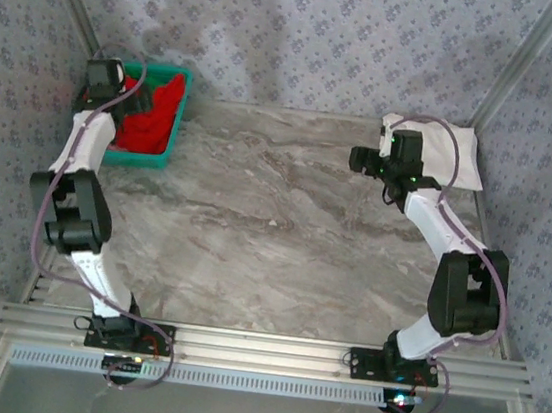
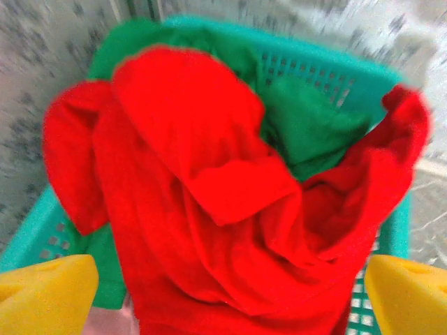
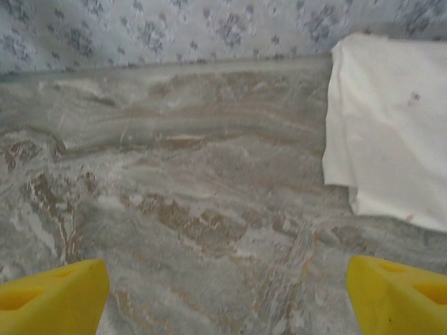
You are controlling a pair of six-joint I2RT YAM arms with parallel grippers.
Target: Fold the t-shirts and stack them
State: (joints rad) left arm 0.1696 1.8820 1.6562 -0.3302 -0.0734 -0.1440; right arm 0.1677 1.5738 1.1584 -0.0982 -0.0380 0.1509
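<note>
My right end effector (image 3: 227, 293), fingers apart, hovers over the grey marbled table (image 3: 174, 195). My left end effector (image 2: 227, 296), fingers wide apart, hangs over the teal plastic mesh basket (image 2: 328, 70), just above the crumpled bright red cloth t-shirt (image 2: 202, 174). The folded white cloth t-shirt (image 3: 391, 118) lies ahead and right of my right end effector. A green cloth t-shirt (image 2: 307, 125) sits under the red one.

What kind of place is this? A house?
Probably a robot test booth, not a house. The left arm and right arm are bolted to a metal rail at a marble-look table, patterned walls close it in, and a teal basket holds t-shirts.
</note>
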